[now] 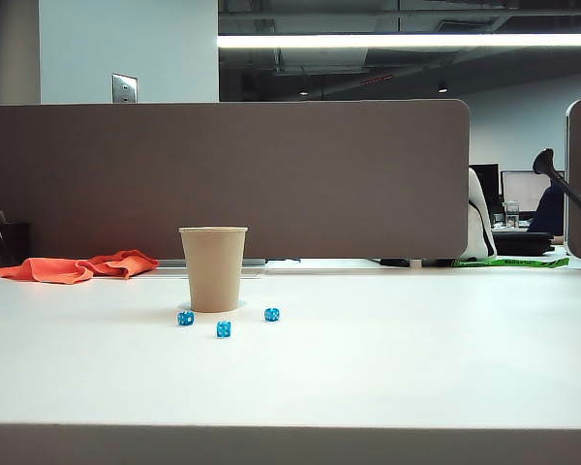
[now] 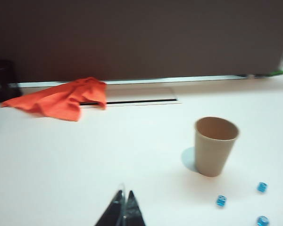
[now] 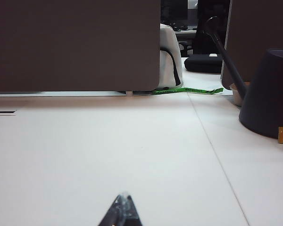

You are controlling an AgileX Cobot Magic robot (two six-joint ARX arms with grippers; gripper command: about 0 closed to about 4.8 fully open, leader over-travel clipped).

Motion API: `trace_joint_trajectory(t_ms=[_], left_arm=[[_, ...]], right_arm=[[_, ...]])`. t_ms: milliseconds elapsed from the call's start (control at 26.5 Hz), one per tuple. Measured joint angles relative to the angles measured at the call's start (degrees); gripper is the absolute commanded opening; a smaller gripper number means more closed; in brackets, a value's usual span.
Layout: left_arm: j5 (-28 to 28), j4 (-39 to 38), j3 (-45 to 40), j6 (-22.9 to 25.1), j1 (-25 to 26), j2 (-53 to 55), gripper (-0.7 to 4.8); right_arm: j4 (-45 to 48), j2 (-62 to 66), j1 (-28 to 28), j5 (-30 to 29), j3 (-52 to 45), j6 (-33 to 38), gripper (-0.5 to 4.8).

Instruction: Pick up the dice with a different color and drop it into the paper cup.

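The tan paper cup (image 1: pixel 213 268) is standing amid three translucent blue dice (image 1: pixel 223 329); no purple die is showing, presumably inside. Left gripper (image 2: pixel 124 207) and right gripper (image 3: pixel 122 207) are hovering pinched together, empty; remaining clear seems best.

Materials-wise, you've got a matt tan paper cup (image 1: pixel 213 268) with a rolled rim, no shine on it at all, plain and smooth. The three blue dice (image 1: pixel 223 329) look like translucent glossy plastic with white pips. Your table (image 1: pixel 387 368) is a smooth white top with a soft satin sheen, and a thin seam shows in the right wrist view. That orange cloth (image 1: pixel 77 266) is soft, crumpled fabric, totally matt. The partition (image 1: pixel 271 174) behind reads as dull grey-brown, flat finish. Left gripper (image 2: pixel 123 207) and right gripper (image 3: pixel 122 209) fingertips look like dark, slightly shiny plastic, both pinched together.
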Motion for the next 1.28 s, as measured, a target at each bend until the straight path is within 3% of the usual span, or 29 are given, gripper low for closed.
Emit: trace_joint_trajectory(t_ms=[264,452,754,905,1093,1282], left_arm=[[-1.09,-0.39,-7.52,-2.10,0.00,-11.89,-0.06],[4.09,2.01,-10.08,-4.52,-0.02,-11.80,-0.06],[7.43,5.42,-15.63,-4.74,-0.02,-11.82,-0.06],[7.58,8.92,-17.99,-4.74,-0.02,-11.82,-0.06],[6.95,10.95,-18.60,-2.80,0.00,-11.82,-0.06],[0.33,10.23,-18.60,1.16,0.02,-11.82,-0.06]], right_arm=[[-0.02,0.00,0.02,-1.49,0.00,0.04,-0.05],[0.00,-0.28,0.04,-2.82,0.00,0.37,-0.05],[0.37,-1.51,0.04,-3.21,0.00,1.64,-0.05],[1.29,-1.51,0.04,-6.36,0.00,1.68,-0.05],[1.81,-1.51,0.04,-7.69,0.00,1.68,-0.05],[1.92,-1.51,0.04,-10.29,0.00,3.93,-0.05]])
